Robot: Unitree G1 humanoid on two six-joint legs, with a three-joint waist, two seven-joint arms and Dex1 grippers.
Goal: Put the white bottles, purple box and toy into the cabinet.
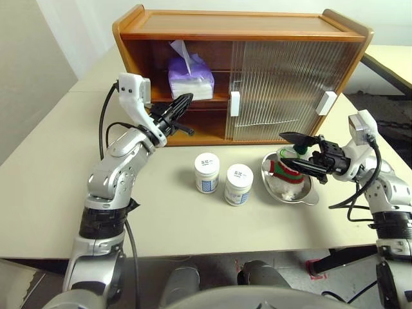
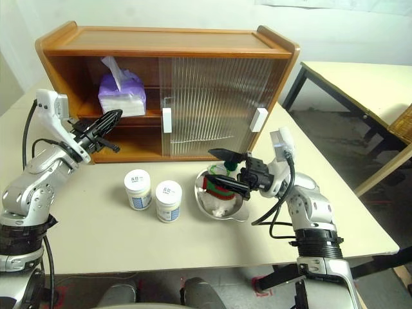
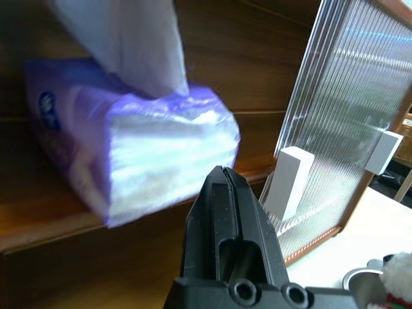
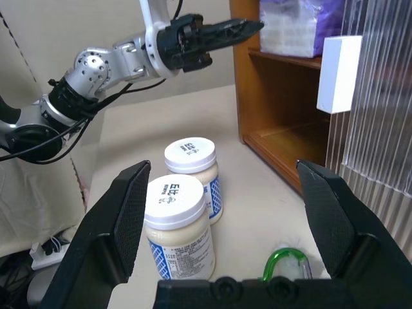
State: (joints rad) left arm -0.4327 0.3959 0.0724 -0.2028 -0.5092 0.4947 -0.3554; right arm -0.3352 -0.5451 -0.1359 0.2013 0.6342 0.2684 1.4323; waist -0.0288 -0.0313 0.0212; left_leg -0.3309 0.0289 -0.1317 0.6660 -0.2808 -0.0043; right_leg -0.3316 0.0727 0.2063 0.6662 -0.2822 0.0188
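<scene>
The purple box (image 1: 190,77) sits on the upper shelf of the cabinet (image 1: 238,29), already stowed, and the left gripper (image 1: 182,107) hangs just outside that open bay with its fingers clenched on nothing. The right gripper (image 1: 302,154) holds its fingers spread wide just above the toy (image 1: 285,171), which lies in a round metal dish (image 1: 302,196) on the surface, seemingly lined up to grasp it. The two white bottles (image 1: 222,177) stand close together between the arms, in front of the cabinet, well apart from either gripper.

Cream table (image 1: 58,193) in front of a plain white wall (image 1: 71,26). Second cream table (image 2: 360,84) with dark legs far right, grey floor (image 2: 322,129) beneath it.
</scene>
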